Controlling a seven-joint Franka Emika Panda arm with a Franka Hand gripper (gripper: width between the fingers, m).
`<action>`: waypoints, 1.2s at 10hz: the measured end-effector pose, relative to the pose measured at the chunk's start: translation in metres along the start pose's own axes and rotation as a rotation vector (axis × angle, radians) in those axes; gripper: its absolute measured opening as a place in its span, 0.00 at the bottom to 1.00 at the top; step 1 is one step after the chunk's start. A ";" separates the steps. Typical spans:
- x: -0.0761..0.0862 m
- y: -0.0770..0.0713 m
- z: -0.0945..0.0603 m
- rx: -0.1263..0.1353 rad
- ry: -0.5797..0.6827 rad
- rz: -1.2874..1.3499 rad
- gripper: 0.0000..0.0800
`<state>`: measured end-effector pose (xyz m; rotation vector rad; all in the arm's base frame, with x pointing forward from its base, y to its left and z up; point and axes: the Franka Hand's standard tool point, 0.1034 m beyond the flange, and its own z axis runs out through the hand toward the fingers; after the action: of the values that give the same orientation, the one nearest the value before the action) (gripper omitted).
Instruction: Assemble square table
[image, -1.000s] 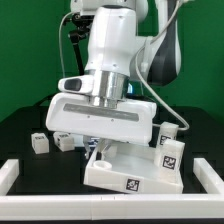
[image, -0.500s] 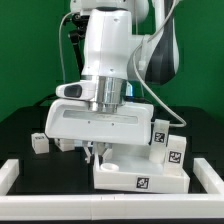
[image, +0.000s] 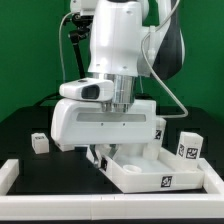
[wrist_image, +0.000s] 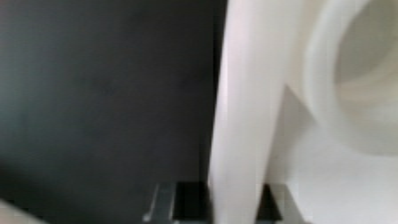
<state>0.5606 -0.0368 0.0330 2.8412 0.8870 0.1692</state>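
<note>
The white square panel (image: 150, 168) lies underside up on the black table, rim up, with marker tags on its sides. My gripper (image: 101, 156) is down at the middle of the panel's side on the exterior view's left, shut on its rim. In the wrist view the rim (wrist_image: 246, 110) runs as a white strip between my dark fingers (wrist_image: 178, 200), with the recessed underside (wrist_image: 347, 120) beside it. A white block leg (image: 39, 143) sits on the table at the exterior view's left. Another tagged leg (image: 189, 146) stands at the exterior view's right in a corner of the panel.
A long white bar (image: 30, 182) edges the black surface along the front and the exterior view's left. The arm's large white body (image: 105, 118) hangs over the panel and hides what lies behind it. A green backdrop stands at the back.
The panel has swung round and slid toward the exterior view's right with my gripper on its rim. The arm's wrist has turned with it.
</note>
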 end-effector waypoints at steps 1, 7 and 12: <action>-0.007 0.005 0.005 0.001 -0.004 -0.167 0.08; 0.041 0.013 0.007 0.009 -0.045 -0.685 0.08; 0.051 0.010 0.010 0.008 -0.049 -0.859 0.08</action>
<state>0.6093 -0.0175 0.0280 2.1930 1.9613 -0.0170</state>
